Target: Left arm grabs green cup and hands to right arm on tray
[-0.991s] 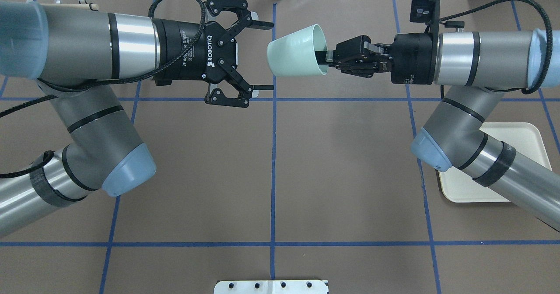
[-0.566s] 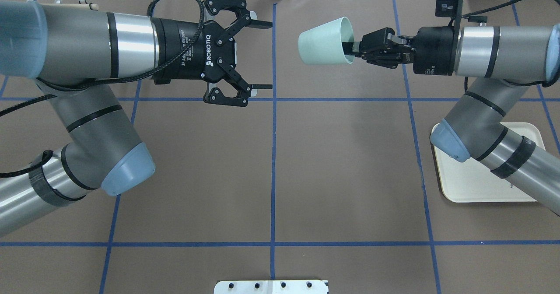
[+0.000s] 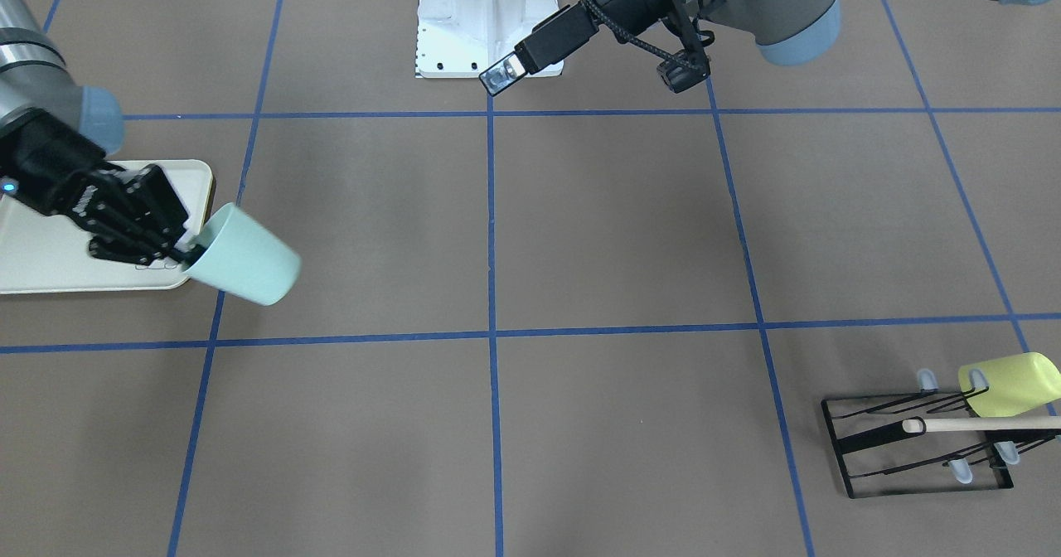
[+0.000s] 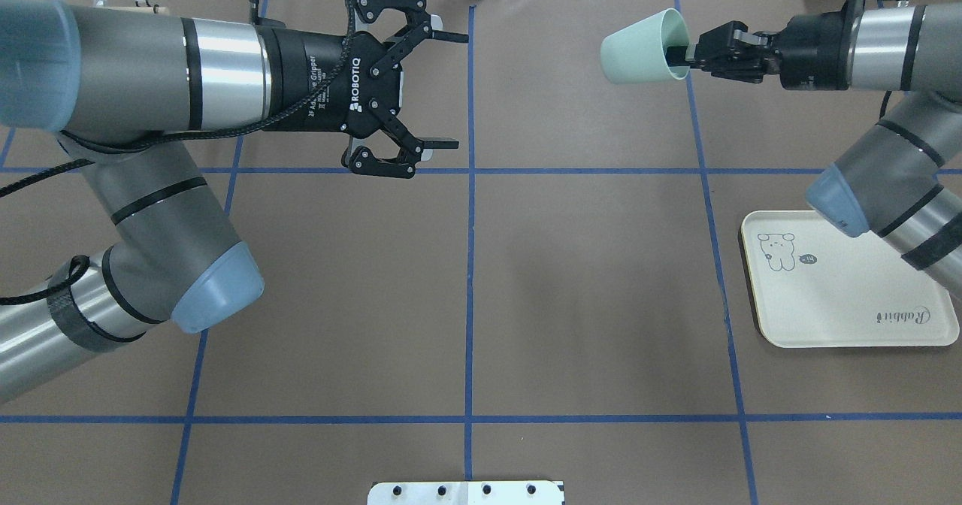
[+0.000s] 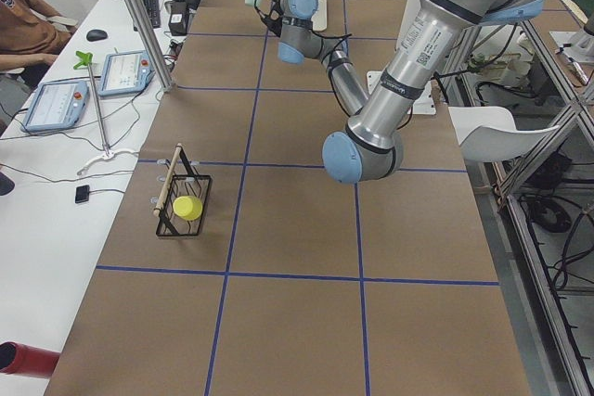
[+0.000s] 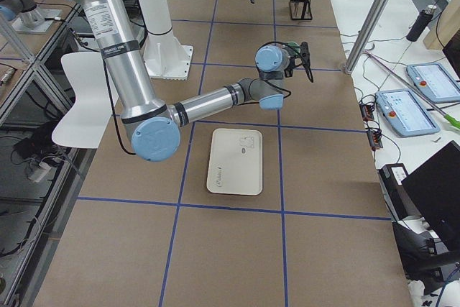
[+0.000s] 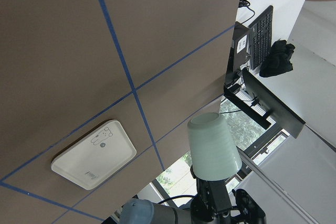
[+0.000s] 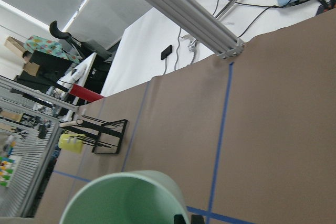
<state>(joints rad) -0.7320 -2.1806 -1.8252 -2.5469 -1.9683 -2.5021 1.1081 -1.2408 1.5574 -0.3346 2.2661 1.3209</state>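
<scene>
Green cup (image 4: pixel 639 58): likely light, stiff, slick. Right gripper (image 4: pixel 679 55) pinches its rim wall; left gripper (image 4: pixel 449 90) spread, empty.

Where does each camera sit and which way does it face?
Front-facing: across the table, looking back steeply down; right gripper holds green cup.
Overhead: behind both arms, looking forward and down; left gripper open.
Exterior left: table's left end; left arm near.
Exterior right: opposite end; right arm near.
Left wrist: faces cup and tray; own fingers unseen.
Right wrist: over cup's rim towards rack.
Shared: both wrists see cup.
</scene>
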